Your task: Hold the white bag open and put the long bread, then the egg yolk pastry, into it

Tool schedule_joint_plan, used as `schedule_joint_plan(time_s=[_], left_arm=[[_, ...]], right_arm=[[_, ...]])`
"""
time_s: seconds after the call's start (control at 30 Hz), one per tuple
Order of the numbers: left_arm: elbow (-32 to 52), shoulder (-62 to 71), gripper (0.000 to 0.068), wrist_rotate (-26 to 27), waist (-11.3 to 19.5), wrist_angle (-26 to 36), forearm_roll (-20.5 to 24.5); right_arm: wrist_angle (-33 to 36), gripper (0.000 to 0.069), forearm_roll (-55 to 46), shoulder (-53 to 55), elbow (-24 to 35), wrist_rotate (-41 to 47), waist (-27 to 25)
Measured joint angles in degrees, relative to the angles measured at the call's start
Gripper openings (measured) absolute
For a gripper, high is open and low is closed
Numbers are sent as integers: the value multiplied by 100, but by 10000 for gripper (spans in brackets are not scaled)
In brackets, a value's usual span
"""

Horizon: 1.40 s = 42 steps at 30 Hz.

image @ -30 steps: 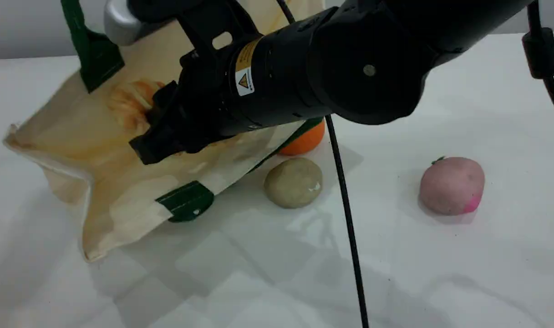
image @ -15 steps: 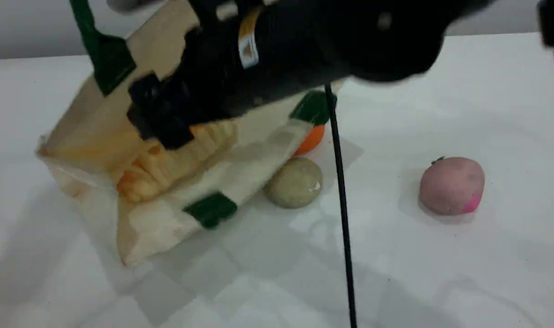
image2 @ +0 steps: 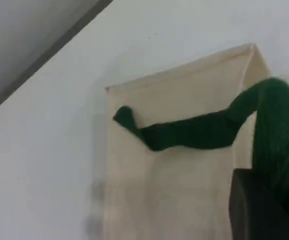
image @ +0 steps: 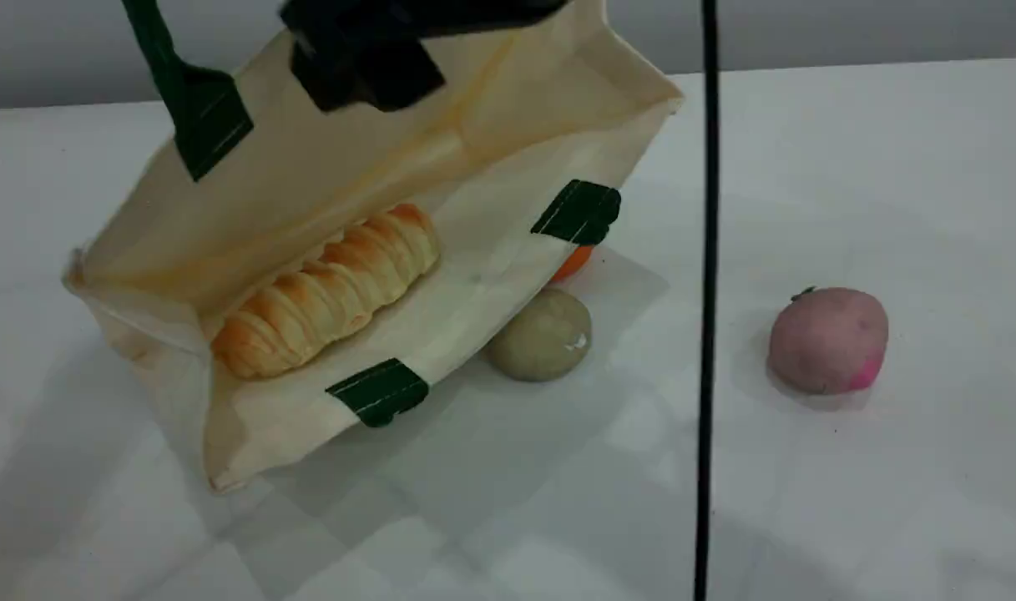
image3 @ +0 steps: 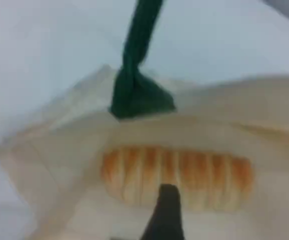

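The white table (image: 892, 167) lies bare over most of its right half. The white bag (image: 324, 167) fills the left. It is soft canvas tipped on its side with its mouth facing the open table, and its lower lip rests on the tabletop. The left gripper (image2: 264, 210) is clenched on the green strap handle (image2: 199, 132) and lifts the upper lip. The cloth looks limp and would likely sag if that pull slackened. The long bread (image: 324, 288) lies inside on the lower wall, along the fold, free of any finger. The right gripper (image: 366, 67) hangs above the mouth with nothing in it. Blur hides how far its jaws stand apart. A black cable (image: 708, 250) hangs across the gap between the bag and the pink peach-like lump (image: 826, 338), which sits well apart to the right. The egg yolk pastry (image: 539, 335) sits just beside the bag's lower lip. It looks light, round, likely to roll and probably crumbly, so a gentle pinch across its middle from above seems best. An orange fruit (image: 576, 260) peeks out behind it, half under the lip. That crowds the far side, while the near and right sides are free.
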Motion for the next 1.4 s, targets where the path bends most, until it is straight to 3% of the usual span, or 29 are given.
schedule_joint_plan(time_s=[0.1, 0.3, 0.53, 0.8, 1.0, 1.4], left_arm=[[0, 0, 81, 0, 0, 0, 117], [0, 0, 81, 0, 6, -6, 123], [-79, 0, 81, -124, 6, 1, 566], [-273, -17, 81, -279, 464, 2, 447], [-273, -36, 81, -263, 478, 2, 483], [-268, -36, 81, -249, 478, 2, 461]], right_arm=[[312, 593, 0, 11, 41, 32, 0], [285, 592, 0, 197, 41, 101, 0], [86, 592, 0, 544, 41, 101, 0], [-54, 592, 0, 802, 41, 101, 0], [-399, 592, -33, 1040, 41, 101, -7], [-649, 592, -41, 2043, 36, 101, -894]])
